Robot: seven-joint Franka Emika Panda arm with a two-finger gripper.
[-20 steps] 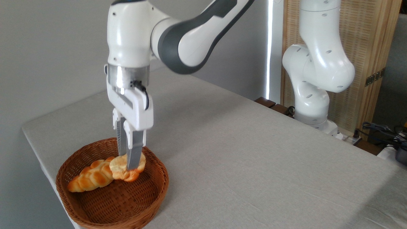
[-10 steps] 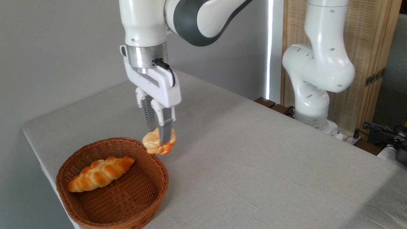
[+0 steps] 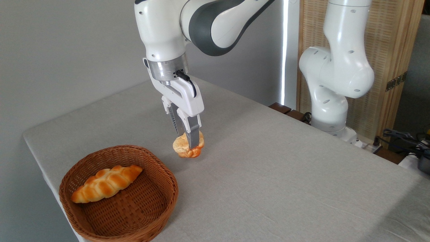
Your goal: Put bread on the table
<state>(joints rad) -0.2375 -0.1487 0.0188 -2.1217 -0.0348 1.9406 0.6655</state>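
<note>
Since half a second ago the tool [image 3: 188, 143] has moved right and clear of the wicker basket [image 3: 147, 215]; it now sits lower over the counter [image 3: 268, 174]. Fingers closed on the round bun [image 3: 181, 148], held just at the cloth, right of the basket rim; contact unclear. Basket holds only the braided loaf [image 3: 105, 183].

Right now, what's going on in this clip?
The robot arm's claw is shut on a small round bun, holding it low over the cloth-covered table, just right of the wicker basket. Whether the bun already touches the cloth is hard to tell. A long braided loaf lies in the basket.
</note>
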